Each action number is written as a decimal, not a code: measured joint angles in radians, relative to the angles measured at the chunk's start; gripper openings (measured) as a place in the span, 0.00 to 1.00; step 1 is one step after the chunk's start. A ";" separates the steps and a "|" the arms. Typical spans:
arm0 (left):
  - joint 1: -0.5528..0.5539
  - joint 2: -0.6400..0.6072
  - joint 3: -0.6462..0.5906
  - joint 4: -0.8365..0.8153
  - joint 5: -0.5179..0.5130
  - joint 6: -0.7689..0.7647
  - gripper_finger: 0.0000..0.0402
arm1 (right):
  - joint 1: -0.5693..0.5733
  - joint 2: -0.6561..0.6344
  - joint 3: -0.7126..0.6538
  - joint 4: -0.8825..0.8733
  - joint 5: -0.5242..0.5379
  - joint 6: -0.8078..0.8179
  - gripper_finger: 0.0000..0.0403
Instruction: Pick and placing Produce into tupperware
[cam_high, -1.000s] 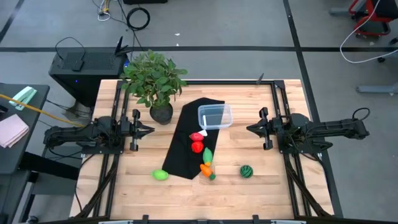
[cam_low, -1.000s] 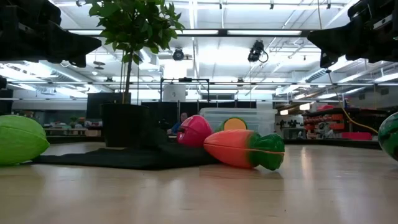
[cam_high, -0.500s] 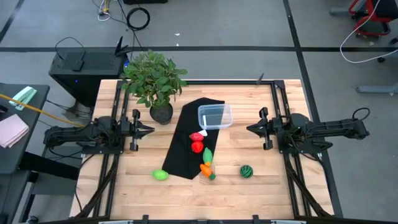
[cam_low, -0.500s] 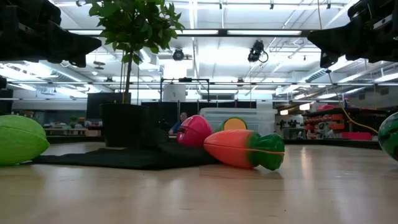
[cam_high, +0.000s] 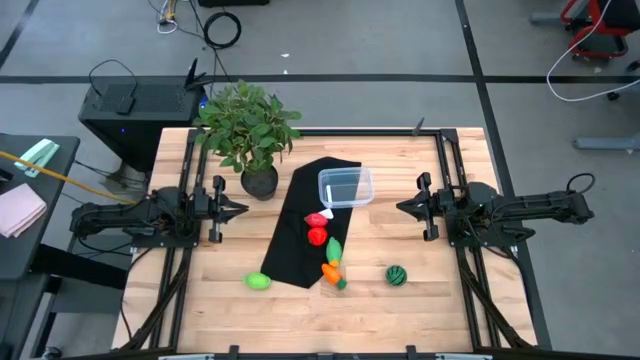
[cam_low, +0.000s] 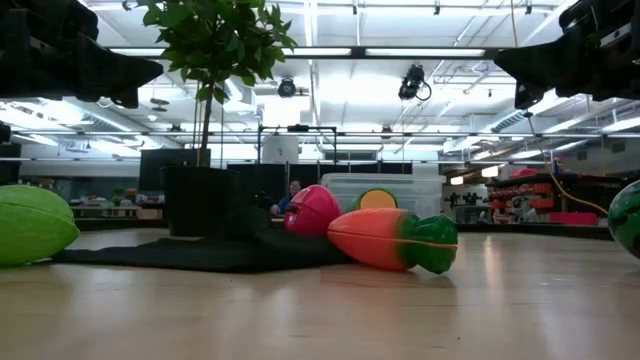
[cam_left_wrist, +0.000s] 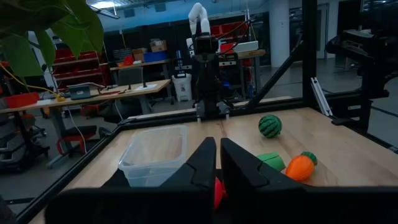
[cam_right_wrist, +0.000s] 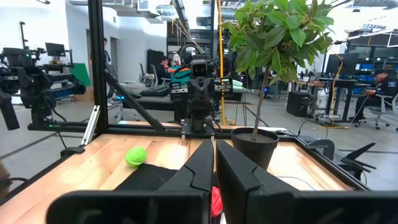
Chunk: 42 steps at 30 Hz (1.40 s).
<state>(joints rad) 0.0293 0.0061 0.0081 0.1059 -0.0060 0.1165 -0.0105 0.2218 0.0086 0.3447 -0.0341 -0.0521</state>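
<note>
The clear tupperware (cam_high: 345, 186) stands on the far end of a black cloth (cam_high: 296, 232). Two red pieces of produce (cam_high: 317, 228) lie on the cloth. A green oblong one (cam_high: 334, 250) and an orange one (cam_high: 330, 272) lie at the cloth's near right edge. A lime-green one (cam_high: 258, 282) and a dark-green striped ball (cam_high: 397, 275) rest on the bare wood. My left gripper (cam_high: 243, 209) hovers shut at the table's left, pointing level toward the middle. My right gripper (cam_high: 399, 207) hovers shut at the right, facing it. Neither gripper has anything between its fingers.
A leafy potted plant (cam_high: 248, 130) stands at the far left, its dark pot (cam_high: 259, 182) close to my left gripper. Black frame rails (cam_high: 448, 170) run along both sides of the table. Bare wood lies near the front edge.
</note>
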 joint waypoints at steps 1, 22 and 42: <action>0.000 0.000 0.000 0.000 0.000 0.000 0.09 | 0.000 0.000 0.000 0.000 0.000 0.000 0.07; 0.000 0.000 0.000 0.000 0.000 0.000 0.09 | 0.000 0.000 0.000 0.000 0.000 0.000 0.07; 0.000 0.000 0.000 0.001 0.000 -0.013 0.09 | 0.000 0.000 0.000 0.000 0.000 0.000 0.07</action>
<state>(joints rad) 0.0292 0.0063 0.0082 0.1070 -0.0060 0.1031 -0.0105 0.2218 0.0089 0.3443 -0.0345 -0.0517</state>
